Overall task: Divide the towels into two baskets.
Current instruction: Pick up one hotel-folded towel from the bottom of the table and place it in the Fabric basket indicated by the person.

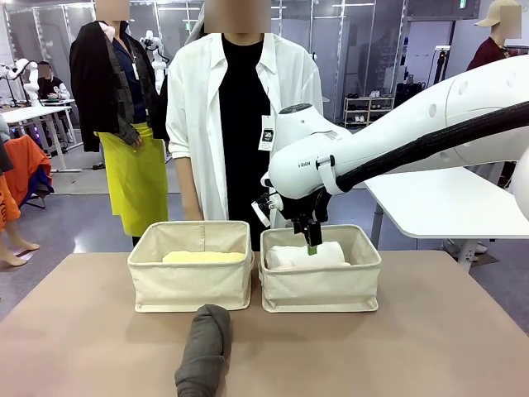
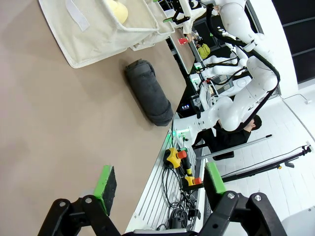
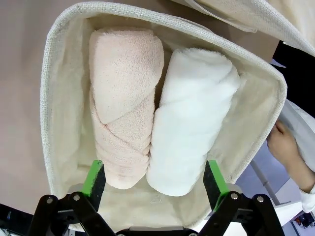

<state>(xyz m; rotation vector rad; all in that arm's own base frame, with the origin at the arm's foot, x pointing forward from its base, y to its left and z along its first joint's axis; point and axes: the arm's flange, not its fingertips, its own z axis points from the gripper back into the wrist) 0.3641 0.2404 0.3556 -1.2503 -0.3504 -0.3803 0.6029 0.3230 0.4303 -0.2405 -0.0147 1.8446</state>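
Landmark: the dark grey towel (image 1: 204, 351), lying loose on the table (image 1: 83, 331) in front of both baskets.

Beyond it, to its left: the left-hand basket (image 1: 186, 289), with the yellow towel (image 1: 202, 257) lying alone inside. Beyond it, to its right: the right-hand basket (image 1: 322, 289), with the pink towel (image 3: 125, 108) and white towel (image 3: 192, 128) side by side, touching along their length.

Your right gripper (image 3: 153, 179) hangs over that right-hand basket, jaws spread wide, nothing between them. A person's hand (image 3: 283, 142) is at the basket's far rim; contact unclear.

Your left gripper (image 2: 160, 186) is above bare table with the grey towel ahead of its fingers and well apart. Its jaws are wide and empty.

Step in hand, as I judge it: three of four towels are sorted. The grey roll is the last, and it belongs with the yellow one for an even split.

The next move calls for you to straddle the grey roll across its middle and close on the bulk. Then lift it clear of the left-hand basket's wall and release it beside the yellow.

Materials: the towels are thick terry, soft, rolled into plump cylinders. The grey one looks slack at its near end, so expect droop or unrolling. The baskets are beige woven canvas with soft upright walls and rounded corners, likely to give if you bump them.
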